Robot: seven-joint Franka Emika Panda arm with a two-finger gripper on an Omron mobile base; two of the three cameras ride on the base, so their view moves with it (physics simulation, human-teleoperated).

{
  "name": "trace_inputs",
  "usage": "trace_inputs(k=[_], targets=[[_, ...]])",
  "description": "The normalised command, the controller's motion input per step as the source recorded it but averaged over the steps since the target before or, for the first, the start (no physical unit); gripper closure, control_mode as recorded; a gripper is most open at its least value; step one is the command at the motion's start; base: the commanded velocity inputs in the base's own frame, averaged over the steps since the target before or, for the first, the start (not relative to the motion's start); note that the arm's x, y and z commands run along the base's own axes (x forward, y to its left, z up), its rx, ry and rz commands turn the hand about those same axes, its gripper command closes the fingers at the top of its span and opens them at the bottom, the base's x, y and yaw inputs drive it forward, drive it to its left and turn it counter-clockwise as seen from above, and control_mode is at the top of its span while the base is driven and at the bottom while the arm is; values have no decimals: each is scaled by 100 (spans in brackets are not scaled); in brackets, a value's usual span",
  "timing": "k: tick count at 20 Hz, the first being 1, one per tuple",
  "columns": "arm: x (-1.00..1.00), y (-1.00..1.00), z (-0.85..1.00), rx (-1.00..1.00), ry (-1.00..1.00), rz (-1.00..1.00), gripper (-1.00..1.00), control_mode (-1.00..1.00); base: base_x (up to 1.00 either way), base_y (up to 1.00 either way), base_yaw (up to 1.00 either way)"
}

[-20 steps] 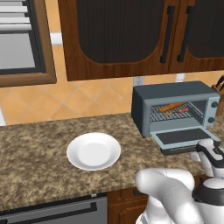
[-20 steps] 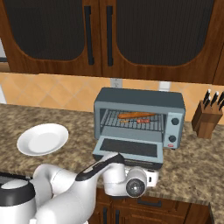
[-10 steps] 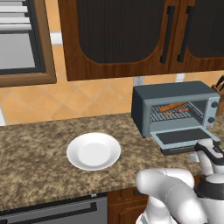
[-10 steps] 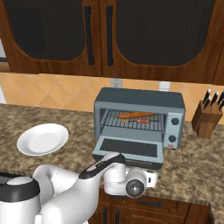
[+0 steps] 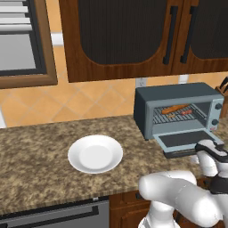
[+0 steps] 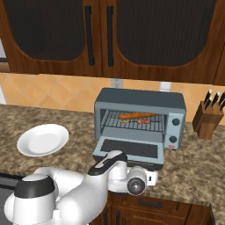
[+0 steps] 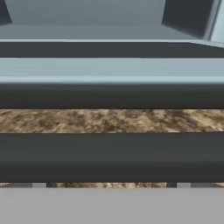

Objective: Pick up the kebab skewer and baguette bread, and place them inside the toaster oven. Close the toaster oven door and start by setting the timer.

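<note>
With baguette (image 6: 136, 115) and skewer (image 6: 144, 121) on the oven (image 6: 139, 99) rack beyond the gripper, door-closing is in hand: the wide-open, empty gripper (image 6: 147, 177) just below the lowered door (image 6: 129, 148) must lift its handle (image 7: 112, 157).

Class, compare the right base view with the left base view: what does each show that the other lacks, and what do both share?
Right base view alone: the whole knife block, standing right of the toaster oven.
Left base view alone: a wood-framed window with blinds at upper left.
Both: the baguette bread and the kebab skewer on the rack, the toaster oven door folded down, the white plate.
</note>
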Motion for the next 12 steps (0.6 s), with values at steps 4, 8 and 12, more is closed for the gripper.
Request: trace_inputs(k=[4,8,12], targets=[[6,0,12,0,-10,0,-100,-100,0,0,0],[5,0,40,0,-15,0,-100,-100,0,0,0],[27,0,35,0,-13,0,-100,-100,0,0,0]])
